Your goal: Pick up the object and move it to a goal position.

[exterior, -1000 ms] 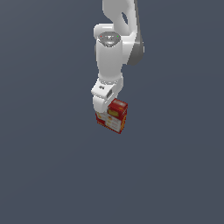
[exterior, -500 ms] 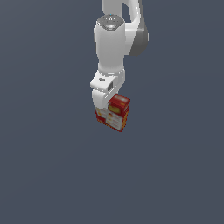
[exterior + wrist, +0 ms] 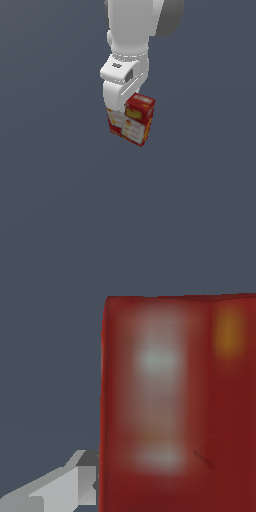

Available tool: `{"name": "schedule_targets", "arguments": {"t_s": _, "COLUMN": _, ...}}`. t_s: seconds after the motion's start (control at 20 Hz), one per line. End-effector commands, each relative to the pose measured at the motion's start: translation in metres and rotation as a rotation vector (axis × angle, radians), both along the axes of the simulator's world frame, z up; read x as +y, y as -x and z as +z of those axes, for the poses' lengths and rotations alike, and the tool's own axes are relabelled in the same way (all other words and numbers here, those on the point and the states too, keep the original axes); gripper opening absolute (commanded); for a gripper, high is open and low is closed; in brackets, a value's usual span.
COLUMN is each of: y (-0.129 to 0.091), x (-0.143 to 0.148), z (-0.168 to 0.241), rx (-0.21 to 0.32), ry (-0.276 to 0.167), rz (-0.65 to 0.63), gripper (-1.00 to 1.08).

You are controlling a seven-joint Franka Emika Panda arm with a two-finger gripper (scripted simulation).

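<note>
A: So, status of the small red cardboard box with yellow and white panels (image 3: 133, 120)?
B: Off the surface, pinched in the white gripper (image 3: 120, 107); pickup looks done.
A: Remaining?
B: Transfer; no goal marker visible.

Background: a single uniform slate blue-grey surface (image 3: 45, 200) fills the exterior view from edge to edge, with no visible seam, horizon, wall, furniture or window. Illumination is even and diffuse, and no cast shadow can be made out on it. The wrist view shows the same flat blue-grey field (image 3: 50, 356), equally featureless.
</note>
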State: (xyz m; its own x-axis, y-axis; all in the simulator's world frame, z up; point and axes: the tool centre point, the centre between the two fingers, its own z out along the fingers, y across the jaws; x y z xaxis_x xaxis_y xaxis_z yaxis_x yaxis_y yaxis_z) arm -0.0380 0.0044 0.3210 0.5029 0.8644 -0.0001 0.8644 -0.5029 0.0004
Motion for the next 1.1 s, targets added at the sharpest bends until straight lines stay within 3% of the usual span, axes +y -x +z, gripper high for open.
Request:
{"name": "schedule_targets", "arguments": {"t_s": 0.0, "y": -0.007, "x": 0.002, "z": 0.024, "rx": -0.001, "ry": 0.000, "rz": 0.000, "gripper": -1.00}}
{"name": "schedule_targets", "arguments": {"t_s": 1.05, "y": -0.050, "x": 0.016, "z": 0.161, "rx": 0.000, "ry": 0.000, "rz": 0.000, "gripper": -1.00}}
